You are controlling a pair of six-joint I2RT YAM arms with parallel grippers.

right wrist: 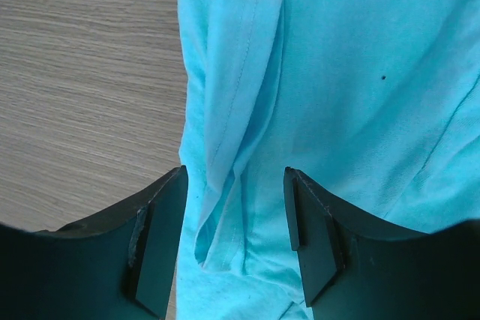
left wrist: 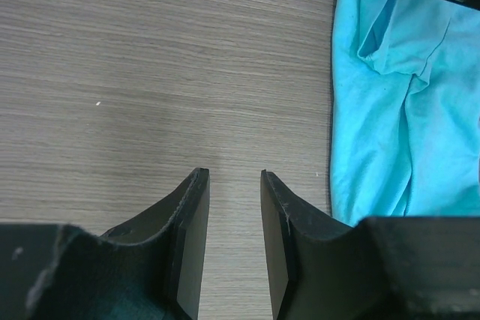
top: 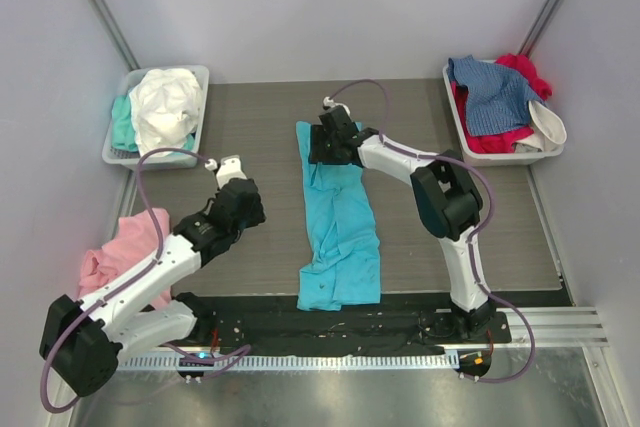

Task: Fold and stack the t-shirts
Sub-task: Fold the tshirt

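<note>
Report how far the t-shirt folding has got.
Done: the turquoise t-shirt lies folded into a narrow strip. In hand: the right pincer, open, hangs over its far end; the left pincer, open, is over bare table beside it. Left: the pink t-shirt, the white heap in the left tray, the blue-and-red heap in the right tray; no stack visible.

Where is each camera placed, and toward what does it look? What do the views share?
Top external: above and behind the arm bases, looking down on the table and turquoise t-shirt; left arm and right arm show.
Left wrist: on the left arm, facing bare table past the open left gripper; t-shirt at right.
Right wrist: on the right arm, facing the t-shirt's folded edge below the open right gripper.
Shared: all three show the t-shirt.
</note>
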